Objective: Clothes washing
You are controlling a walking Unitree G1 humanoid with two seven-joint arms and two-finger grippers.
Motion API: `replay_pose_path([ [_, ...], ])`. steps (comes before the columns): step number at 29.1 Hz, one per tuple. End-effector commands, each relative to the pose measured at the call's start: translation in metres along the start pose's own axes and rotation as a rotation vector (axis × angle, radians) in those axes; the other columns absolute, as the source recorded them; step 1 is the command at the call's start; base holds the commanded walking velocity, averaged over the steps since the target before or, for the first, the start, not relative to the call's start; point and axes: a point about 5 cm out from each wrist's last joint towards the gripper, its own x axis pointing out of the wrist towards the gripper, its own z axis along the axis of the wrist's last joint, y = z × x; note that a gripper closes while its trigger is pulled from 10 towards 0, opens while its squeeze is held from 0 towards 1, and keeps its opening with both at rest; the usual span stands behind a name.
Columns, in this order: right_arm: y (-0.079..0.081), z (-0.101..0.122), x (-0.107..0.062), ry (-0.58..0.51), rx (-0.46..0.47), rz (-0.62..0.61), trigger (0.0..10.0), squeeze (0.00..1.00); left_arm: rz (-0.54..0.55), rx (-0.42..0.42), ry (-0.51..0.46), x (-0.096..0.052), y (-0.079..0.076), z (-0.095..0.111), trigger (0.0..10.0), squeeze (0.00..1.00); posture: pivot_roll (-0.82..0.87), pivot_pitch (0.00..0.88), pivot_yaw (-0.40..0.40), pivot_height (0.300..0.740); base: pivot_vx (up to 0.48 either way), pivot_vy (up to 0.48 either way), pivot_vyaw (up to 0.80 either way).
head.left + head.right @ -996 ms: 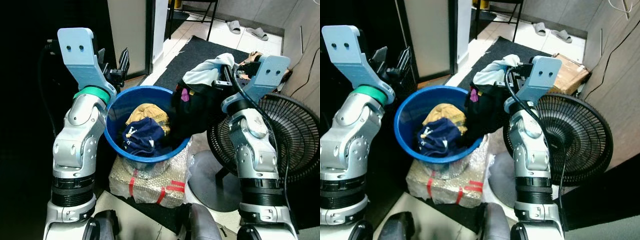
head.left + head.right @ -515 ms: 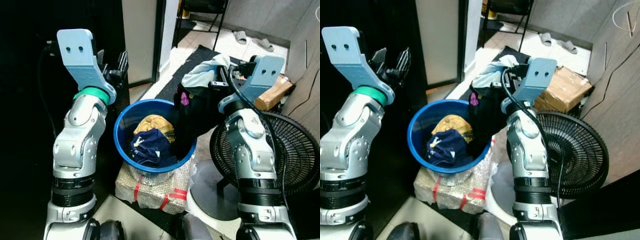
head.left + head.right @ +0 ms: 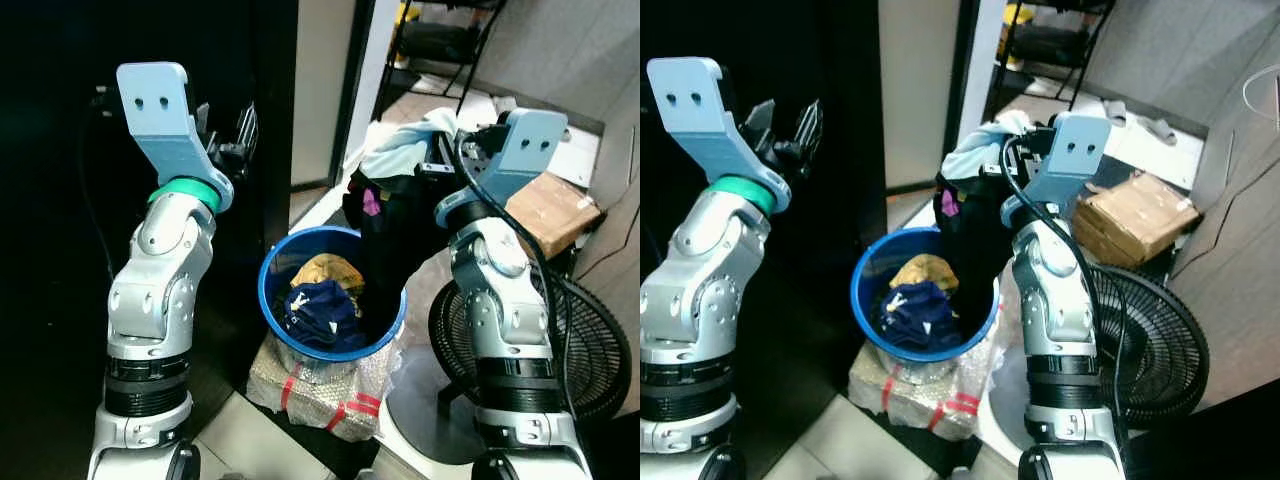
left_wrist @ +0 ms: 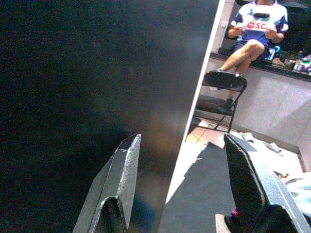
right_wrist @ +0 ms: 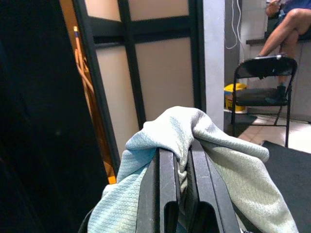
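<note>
Right gripper (image 5: pixel 181 167) clenched on a pale blue-grey knit garment (image 5: pixel 204 141), cloth pinched between the fingers and draped over them, with dark clothes (image 3: pixel 395 235) hanging below over the round blue plastic basin (image 3: pixel 275 275)'s rim. Navy (image 3: pixel 320 305) and tan (image 3: pixel 325 268) clothes in the basin. Left gripper (image 4: pixel 180 182) raised, fingers spread, holding nothing.

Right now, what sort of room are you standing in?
Probably a lived-in home's utility or storage corner: a round blue plastic basin of clothes, a black floor fan, a brown cardboard box on the tiled floor.

Blue basin (image 3: pixel 275 290), pale-green garment (image 5: pixel 214 145)
</note>
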Motion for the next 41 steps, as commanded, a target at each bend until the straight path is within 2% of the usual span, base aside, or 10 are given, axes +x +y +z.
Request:
replay_pose_path([
  [1,-0.003,0.004,0.000,-0.016,0.007,-0.010,10.0,0.00,-0.003,0.009,0.015,-0.001,-0.002,-0.005,10.0,0.00,0.05,0.007,-0.018,0.740,0.000,0.000,0.00],
  [14,-0.001,0.001,-0.001,-0.012,-0.030,-0.025,10.0,0.00,-0.001,0.015,0.035,-0.002,-0.001,-0.012,10.0,0.00,0.05,0.009,-0.019,0.740,0.000,0.000,0.00],
  [19,0.010,-0.004,-0.004,-0.010,-0.029,0.000,10.0,0.00,-0.074,0.025,0.025,-0.005,-0.008,-0.010,10.0,0.00,0.05,0.011,-0.017,0.740,0.000,0.000,-0.80],
  [25,0.011,-0.003,-0.003,-0.015,-0.031,0.004,10.0,0.00,-0.111,0.030,0.008,-0.005,-0.012,-0.006,10.0,0.00,0.05,0.011,-0.015,0.740,0.000,0.000,-0.80],
  [41,0.013,-0.002,-0.003,-0.024,-0.025,0.002,10.0,0.00,-0.124,0.036,0.001,-0.005,-0.012,-0.004,10.0,0.00,0.06,0.013,-0.010,0.740,0.000,0.000,-0.80],
])
